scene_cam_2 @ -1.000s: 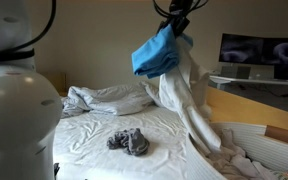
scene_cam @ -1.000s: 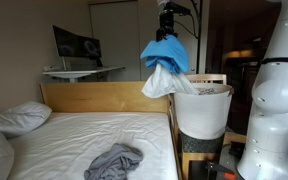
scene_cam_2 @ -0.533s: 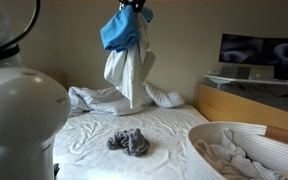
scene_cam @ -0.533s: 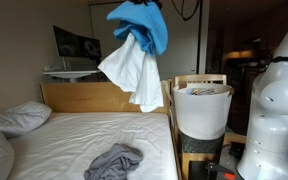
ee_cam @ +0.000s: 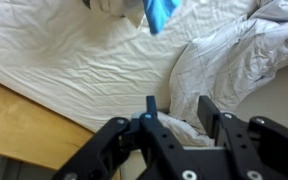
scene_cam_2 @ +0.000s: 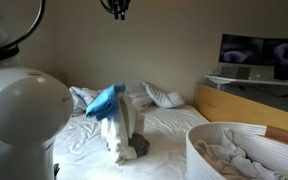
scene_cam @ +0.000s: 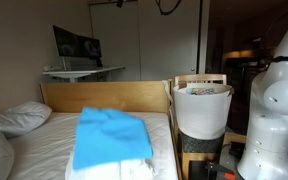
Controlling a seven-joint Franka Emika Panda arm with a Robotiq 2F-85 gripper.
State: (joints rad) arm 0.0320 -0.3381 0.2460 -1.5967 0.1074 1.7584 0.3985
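Blue garment [scene_cam_2: 106,100] and white cloth [scene_cam_2: 119,135] drop loose onto the bed [scene_cam_2: 174,125], clear of the gripper [ee_cam: 177,115], which hangs high with jaws apart and empty. More laundry sits in the basket [scene_cam: 201,115], seemingly left to unload.

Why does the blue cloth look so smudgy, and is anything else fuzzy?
In an exterior view the blue cloth is smeared with soft edges, likely motion blur; in the wrist view the gripper up close is dark and soft, and the bed sheet is brighter.
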